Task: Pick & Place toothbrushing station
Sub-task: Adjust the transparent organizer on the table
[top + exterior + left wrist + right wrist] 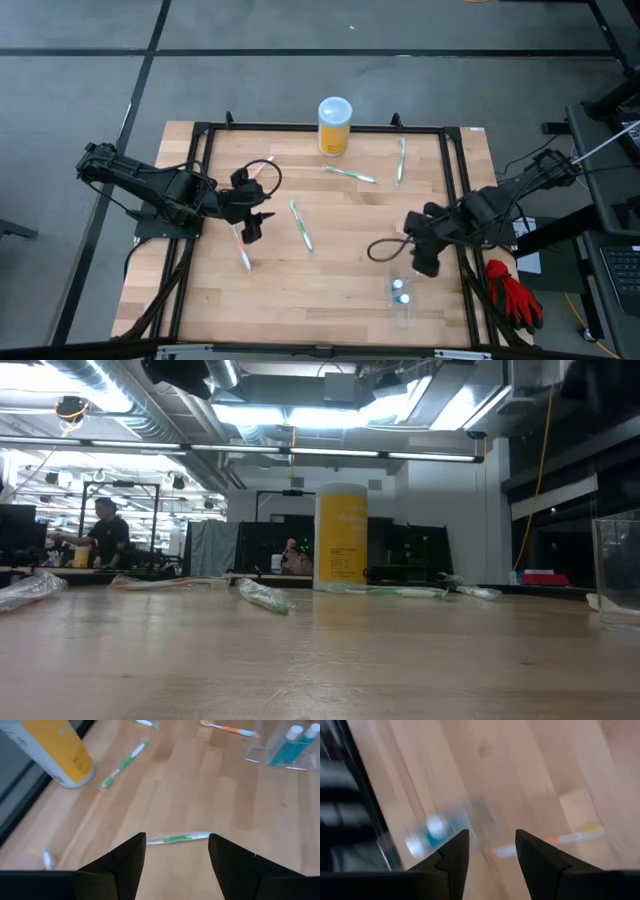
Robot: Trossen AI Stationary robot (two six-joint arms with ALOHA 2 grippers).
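Observation:
Several slim toothbrushes lie flat on the wooden table: a green one (300,225), another green one (350,175), a pale one (401,158) and a whitish one (243,250). A clear cup (403,295) stands near the front right with two teal tubes with white caps (292,742) in it. My left gripper (250,225) is open and empty above the table; a green toothbrush (177,838) lies just ahead of its fingers. My right gripper (425,262) is open and empty beside the cup; its wrist view shows the tubes (427,836) and an orange-marked toothbrush (570,839) below.
A yellow jar with a white lid (334,125) stands at the table's far edge. A black frame (200,130) runs round the table. A red glove (512,290) lies off the right edge. People show in the room behind (105,535).

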